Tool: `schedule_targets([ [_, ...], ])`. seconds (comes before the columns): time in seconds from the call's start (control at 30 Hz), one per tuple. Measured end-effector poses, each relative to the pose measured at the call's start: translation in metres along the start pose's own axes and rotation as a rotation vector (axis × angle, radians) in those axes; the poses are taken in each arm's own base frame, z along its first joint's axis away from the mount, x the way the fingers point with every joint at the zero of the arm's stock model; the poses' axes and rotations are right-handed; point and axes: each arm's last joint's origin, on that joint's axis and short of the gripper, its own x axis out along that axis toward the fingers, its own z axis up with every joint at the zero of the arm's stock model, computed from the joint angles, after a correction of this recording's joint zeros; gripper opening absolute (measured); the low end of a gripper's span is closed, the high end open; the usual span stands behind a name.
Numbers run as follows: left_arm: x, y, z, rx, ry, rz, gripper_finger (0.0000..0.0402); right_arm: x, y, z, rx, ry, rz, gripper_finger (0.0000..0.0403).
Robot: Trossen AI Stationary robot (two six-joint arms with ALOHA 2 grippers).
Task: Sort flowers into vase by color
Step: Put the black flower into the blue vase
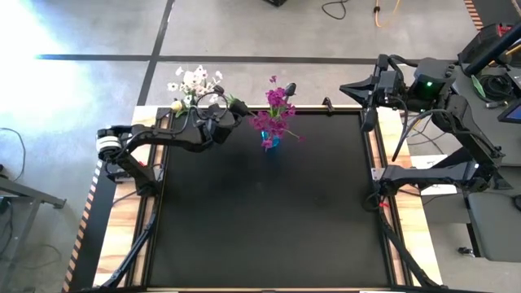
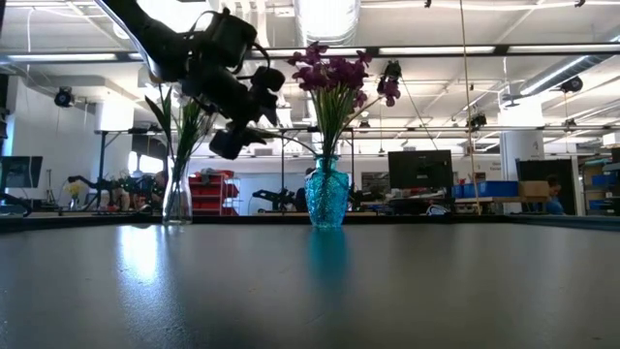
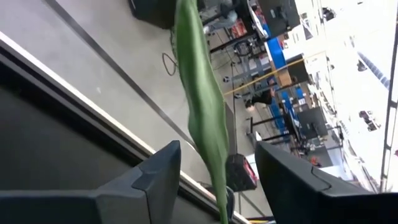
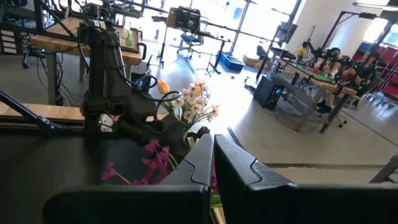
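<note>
A: Now, entry for the left gripper (image 1: 230, 107). It sits high over the far edge of the table (image 1: 269, 220), beside the clear vase (image 2: 177, 199) that holds the white and cream flowers (image 1: 194, 84). Jaws stand about half open.

B: Anything between them?

A: The left wrist view shows one long green leaf or stem (image 3: 202, 112) running lengthwise through the gap between the fingers (image 3: 155, 177). I see daylight on both sides, so I judge it loose, not gripped. I cannot tell whether it brushes a pad.

B: Long axis?

A: Across the gripper's pointing direction, roughly upright in the low view, like the other stems in that vase. From the gripper, the blossoms lie just beyond and to its outer side.

B: And the purple flowers (image 1: 275, 114)?

A: Standing in the blue vase (image 2: 327, 202), to the inner side of the left gripper, near but apart from it.

B: Right arm?

A: The right gripper (image 4: 212, 155) waits off the far right corner, fingers pressed together and empty, well apart from both vases. The left arm is plainly the nearer one.

B: What does the next move turn on?

A: My judgement: moving along the stem's axis, so the open fingers don't drag it sideways out of the vase.
</note>
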Motion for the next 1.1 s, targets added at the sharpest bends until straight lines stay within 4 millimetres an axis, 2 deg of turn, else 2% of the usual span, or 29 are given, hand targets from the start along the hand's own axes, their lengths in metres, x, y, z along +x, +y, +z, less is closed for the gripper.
schedule_targets([
  [0.37,0.011,0.003,0.012,-0.002,0.007,0.012,0.0151,0.0,0.0,0.0,-0.01,0.0,0.0,0.0009],
  [0.53,0.02,0.009,0.009,-0.017,0.025,0.007,0.0138,0.0,0.0,0.0,-0.01,0.0,0.0,0.0009],
  [0.67,0.024,0.009,0.005,-0.041,0.021,-0.029,0.0103,0.0,0.0,0.0,-0.009,0.0,0.0,0.0009],
  [0.87,0.025,0.004,0.005,0.023,0.0,-0.092,0.0016,0.0,0.0,0.0,-0.007,0.0,0.0,0.0009],
  [1.1,0.023,-0.003,0.005,0.123,-0.018,-0.148,0.0002,0.0,0.0,0.0,-0.007,0.0,0.0,0.0009],
])
